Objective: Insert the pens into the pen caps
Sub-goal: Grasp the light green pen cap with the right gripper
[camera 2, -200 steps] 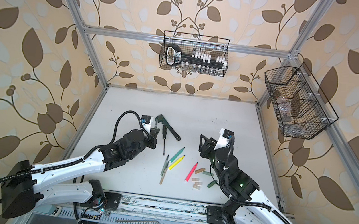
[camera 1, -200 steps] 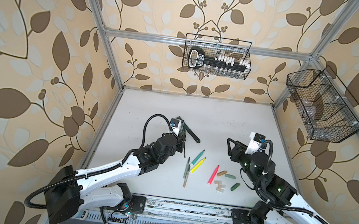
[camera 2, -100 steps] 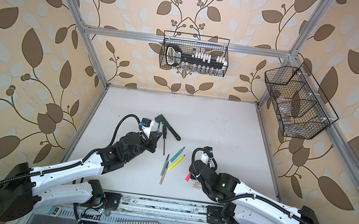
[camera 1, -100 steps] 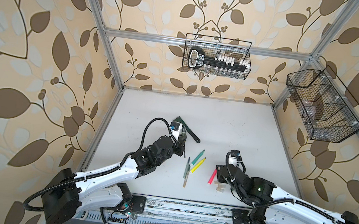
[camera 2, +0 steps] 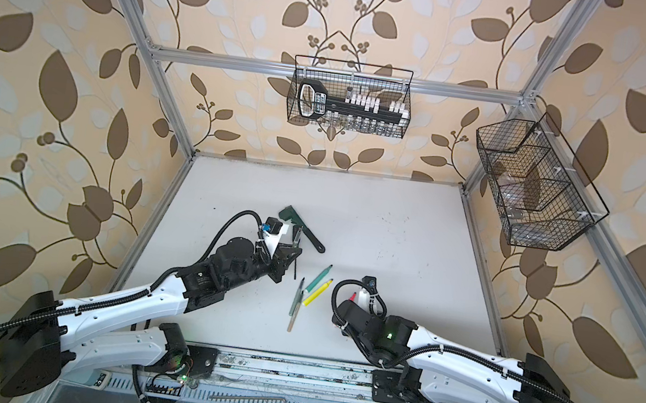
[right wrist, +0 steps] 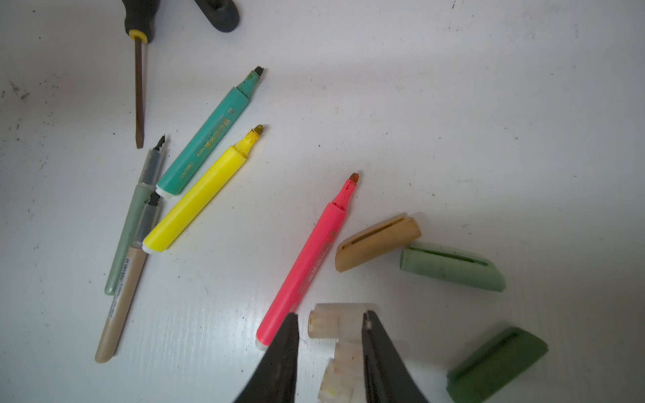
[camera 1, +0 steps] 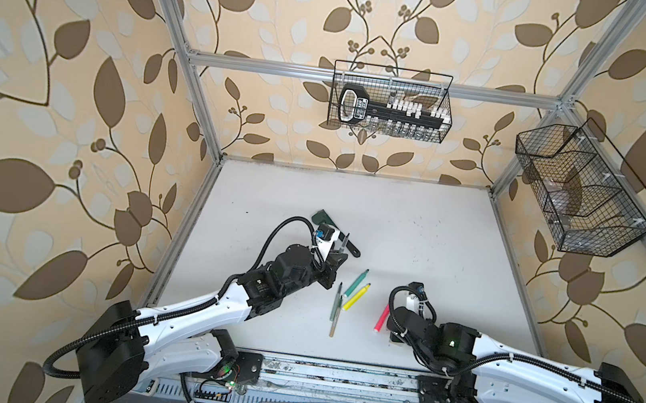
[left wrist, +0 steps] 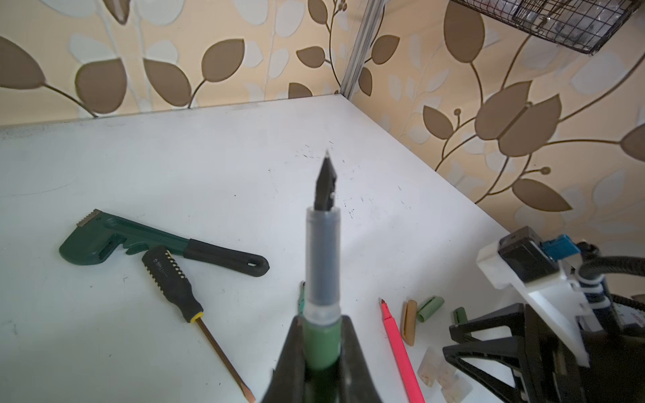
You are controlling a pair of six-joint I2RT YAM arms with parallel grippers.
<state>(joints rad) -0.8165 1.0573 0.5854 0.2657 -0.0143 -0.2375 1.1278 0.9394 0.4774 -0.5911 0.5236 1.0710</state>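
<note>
My left gripper [left wrist: 321, 326] is shut on a dark green pen [left wrist: 323, 265] and holds it above the table, tip pointing away; in a top view the pen [camera 1: 345, 242] juts out beside the wrench. My right gripper [right wrist: 330, 319] is low over the table, its jaws open above a pale translucent cap [right wrist: 335, 319]. Neither finger touches the cap. Two more pale caps [right wrist: 349, 356] lie in front of it. The pink [right wrist: 307, 258], yellow [right wrist: 199, 195], teal [right wrist: 206, 134], grey-green [right wrist: 131, 223] and gold-brown [right wrist: 120, 300] pens lie loose. Gold-brown [right wrist: 378, 242], grey-green [right wrist: 453, 267] and dark green [right wrist: 497, 364] caps lie nearby.
A black-handled screwdriver [left wrist: 172, 279] and a dark green wrench [left wrist: 139, 240] lie on the white table [camera 1: 414, 230] behind the pens. Wire baskets hang on the back wall [camera 1: 390, 102] and the right wall [camera 1: 582, 192]. In both top views the right arm covers the caps.
The right arm has swung down from a raised pose towards the table, and its jaws have narrowed above the pale cap. The left gripper, still holding its pen, has shifted a little and turned.
</note>
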